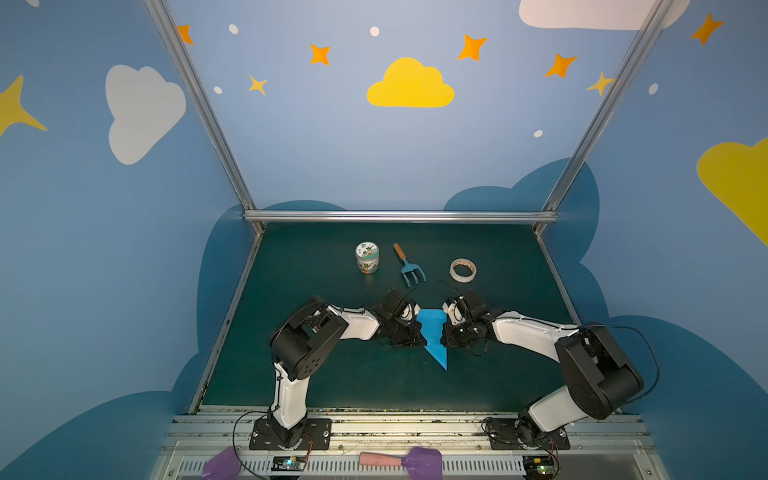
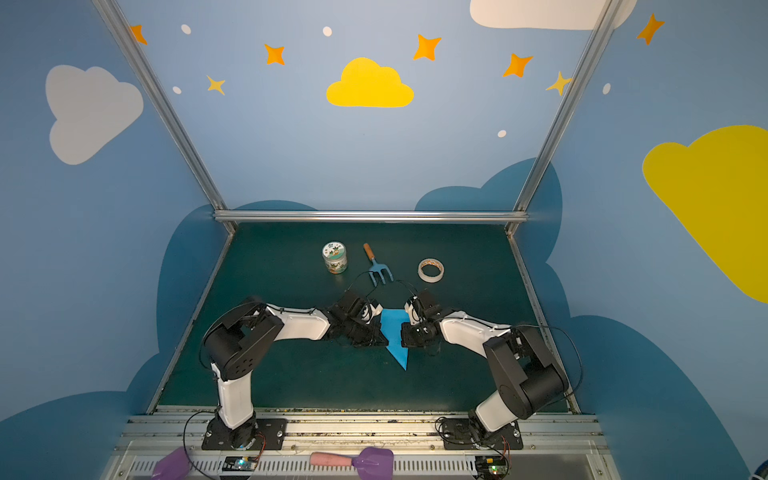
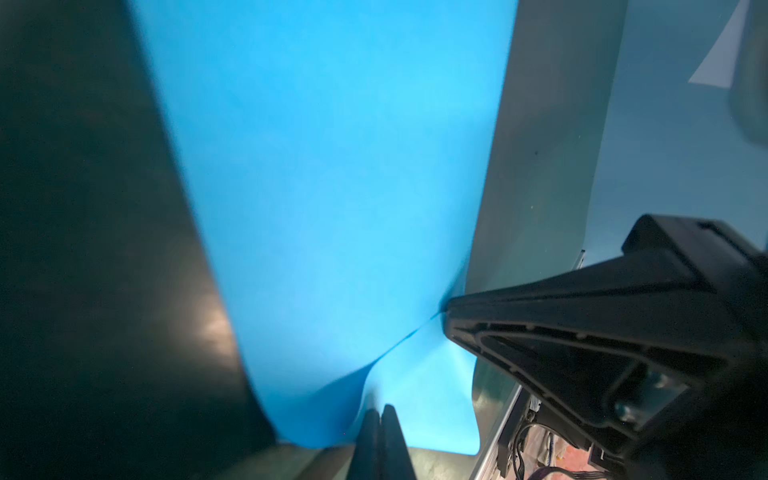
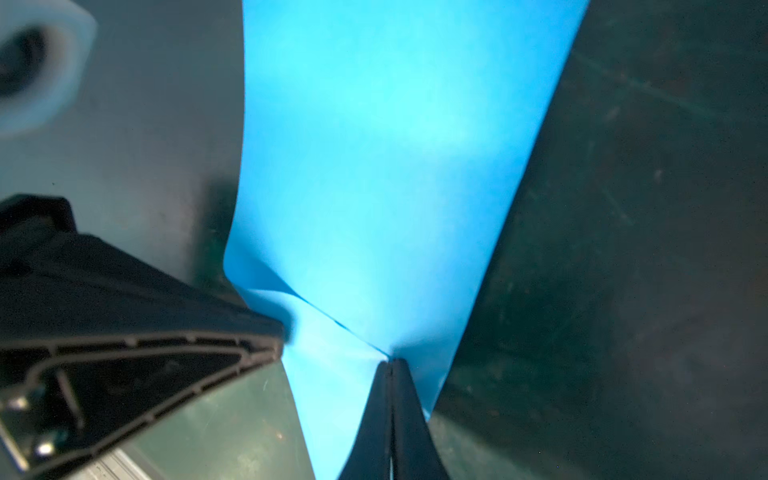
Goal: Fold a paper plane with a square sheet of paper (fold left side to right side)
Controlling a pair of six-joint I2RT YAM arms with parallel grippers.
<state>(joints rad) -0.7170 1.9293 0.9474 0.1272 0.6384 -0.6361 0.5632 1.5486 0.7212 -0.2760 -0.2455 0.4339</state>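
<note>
Square sheet of paper lies flat mid-worktop, already creased into a narrow triangle. Its long axis runs far-to-near, wide edge on the far side, point toward the arm bases. Left hand sits on its left edge and right hand on its right edge, both at the wide half and about equally near. In both wrist views each hand's fingers are pressed together with the tips down on the paper, and a raised crease runs tip to tip. Can't tell whether either hand has a layer pinched. For a left-to-right fold, my read is that the left hand carries its edge across that axis while the right pins. The only container is the small lidded jar, far side, well apart from the paper, contents hidden. The garden fork and tape roll lie beside it.
</note>
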